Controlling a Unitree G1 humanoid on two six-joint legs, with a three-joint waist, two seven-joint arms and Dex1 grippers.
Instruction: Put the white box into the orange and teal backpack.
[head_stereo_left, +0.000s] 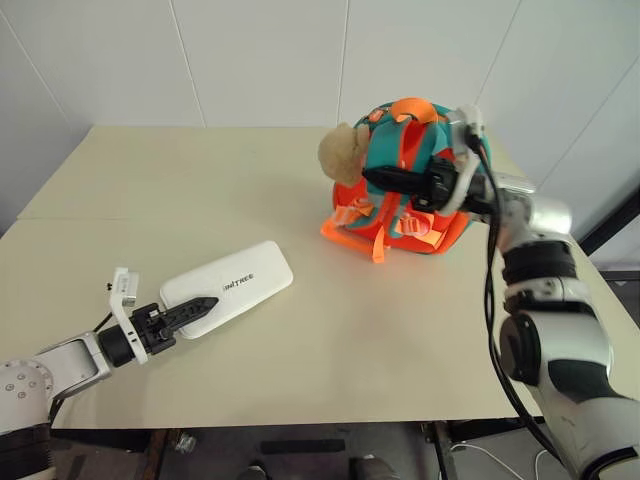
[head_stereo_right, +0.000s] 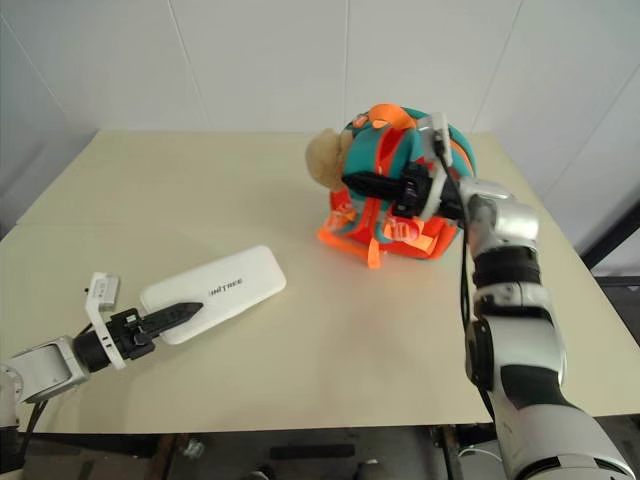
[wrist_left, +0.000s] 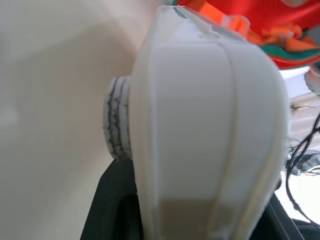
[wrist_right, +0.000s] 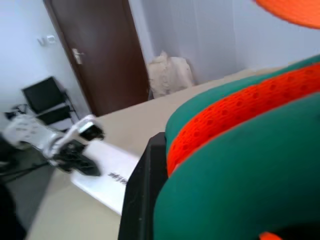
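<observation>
The white box (head_stereo_left: 235, 283), flat with dark lettering, lies on the table at the near left. My left gripper (head_stereo_left: 196, 311) is shut on its near end, and the box (wrist_left: 210, 125) sits right between the fingers in the left wrist view. The orange and teal backpack (head_stereo_left: 400, 215) stands at the far right with a tan plush toy (head_stereo_left: 342, 152) on its left side. My right gripper (head_stereo_left: 378, 178) points left across the backpack's upper front, shut on a teal padded strap (wrist_right: 240, 165); one black finger (wrist_right: 145, 190) lies against it.
The beige table (head_stereo_left: 350, 330) has open surface between box and backpack. Orange webbing straps (head_stereo_left: 350, 235) trail from the backpack's base onto the table. White walls close off the back. A dark door (wrist_right: 100, 55) and a chair stand off the table's left side.
</observation>
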